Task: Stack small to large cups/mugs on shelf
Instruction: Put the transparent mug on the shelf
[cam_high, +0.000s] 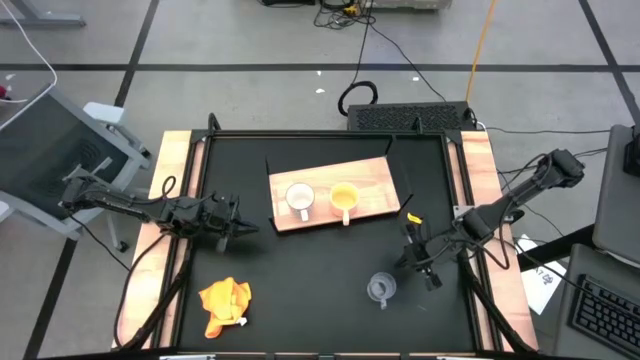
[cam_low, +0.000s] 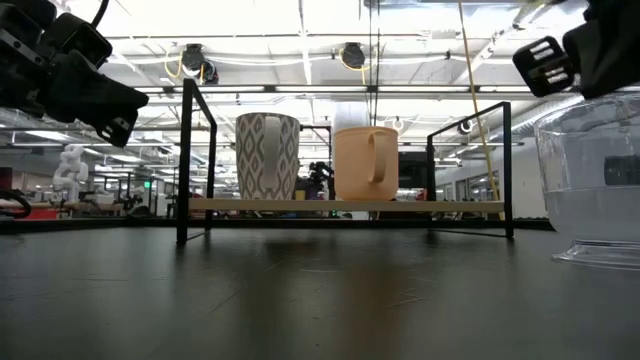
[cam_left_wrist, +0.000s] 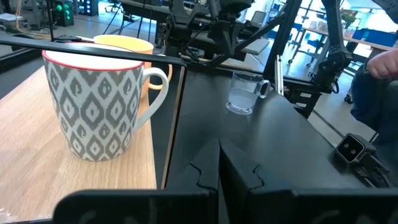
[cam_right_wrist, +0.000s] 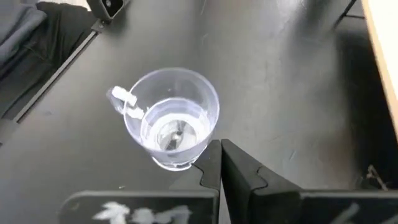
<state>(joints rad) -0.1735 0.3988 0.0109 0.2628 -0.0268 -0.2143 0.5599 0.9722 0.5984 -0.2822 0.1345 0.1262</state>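
The shelf (cam_high: 335, 195), a light wooden board in a black wire frame, stands at the table's middle far side. On it stand a white cup with a grey pattern (cam_high: 300, 198) and a yellow-orange cup (cam_high: 343, 197), each upright on its base. A clear glass cup (cam_high: 380, 288) stands upright on the black tabletop near the front right. My right gripper (cam_right_wrist: 219, 149) is shut and hangs above and just right of the glass cup (cam_right_wrist: 173, 118), pointing down at a slant. My left gripper (cam_left_wrist: 219, 163) is shut, held level left of the shelf, facing the white cup (cam_left_wrist: 93, 106).
An orange-yellow cloth (cam_high: 225, 303) lies crumpled at the front left of the table. The shelf's black frame posts (cam_low: 185, 160) rise at its corners. Wooden strips run along the table's left and right edges (cam_high: 475, 170). Bare black tabletop lies between the shelf and the glass cup.
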